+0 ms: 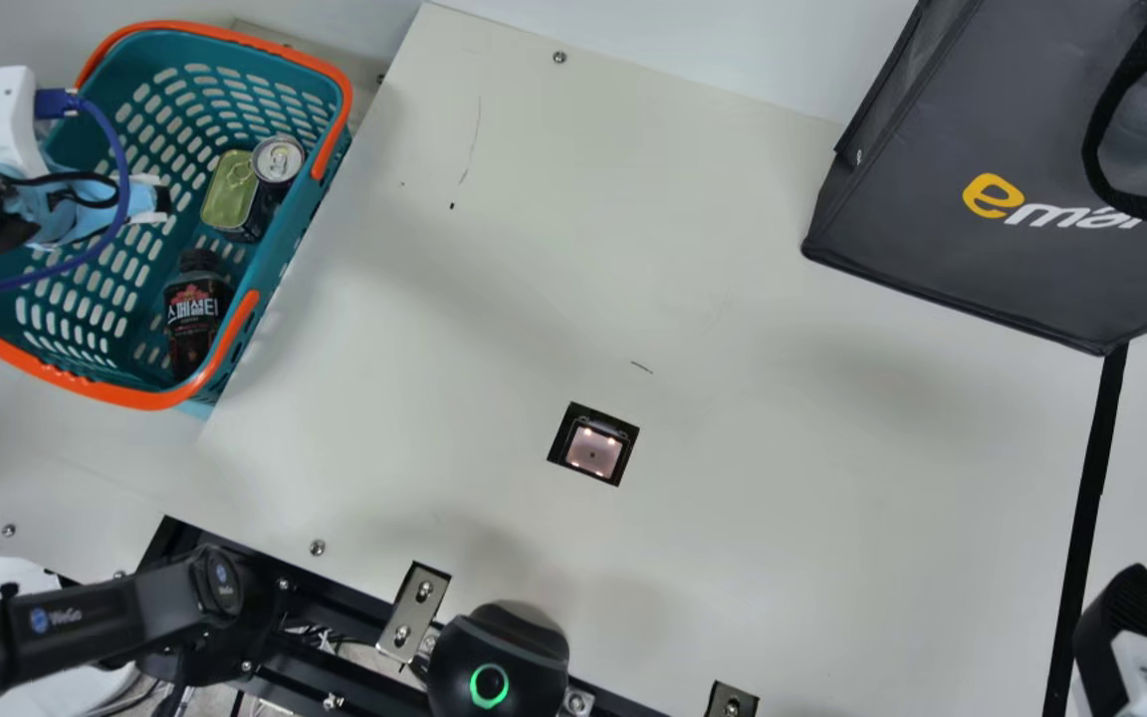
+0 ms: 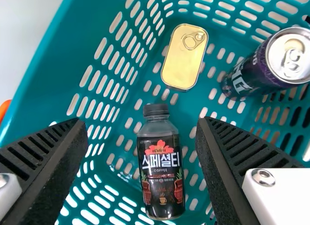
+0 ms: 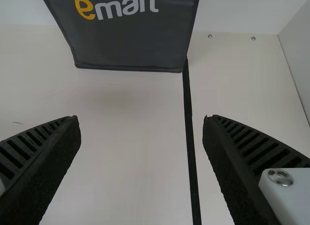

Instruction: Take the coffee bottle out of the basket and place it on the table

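1 coffee bottle (image 2: 161, 179) lies in the basket (image 1: 115, 394) below your wide-spread left hand (image 1: 161, 199); your right hand (image 1: 1131, 609), also wide, hangs over the counter (image 1: 554, 259).

Robot lab — bolted tabletop (image 1: 733, 299), frame (image 1: 335, 596), cable (image 1: 122, 189)

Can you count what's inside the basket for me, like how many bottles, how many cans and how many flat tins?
Coffee bottle: 1
Dark drink can: 1
Flat gold pull-tab tin: 1
Total: 3
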Tool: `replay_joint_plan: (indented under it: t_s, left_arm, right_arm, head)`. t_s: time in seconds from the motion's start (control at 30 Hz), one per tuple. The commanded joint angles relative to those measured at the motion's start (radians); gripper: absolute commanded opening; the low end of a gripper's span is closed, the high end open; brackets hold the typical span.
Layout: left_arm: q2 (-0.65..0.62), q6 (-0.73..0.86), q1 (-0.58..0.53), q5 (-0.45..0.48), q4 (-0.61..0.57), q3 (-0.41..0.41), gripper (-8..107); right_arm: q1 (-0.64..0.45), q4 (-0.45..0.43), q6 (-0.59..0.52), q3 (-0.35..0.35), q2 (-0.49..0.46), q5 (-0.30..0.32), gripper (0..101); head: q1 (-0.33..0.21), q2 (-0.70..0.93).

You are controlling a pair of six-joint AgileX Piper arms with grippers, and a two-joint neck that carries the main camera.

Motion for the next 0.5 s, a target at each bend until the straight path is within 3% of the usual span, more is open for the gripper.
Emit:
replay_joint_plan:
  t_s: [0.0,0.47]
  left_arm:
    - [0.013,0.004,0.002,-0.006,-0.005,-0.003,90]
    - [0.106,0.048,0.014,-0.091,-0.028,0.036,90]
  right_arm:
    - [0.000,0.000,0.000,0.000,0.000,0.000,91]
    - [0.000,0.000,0.000,0.000,0.000,0.000,91]
  head:
    - [-0.026,0.002]
    - [-0.026,0.002]
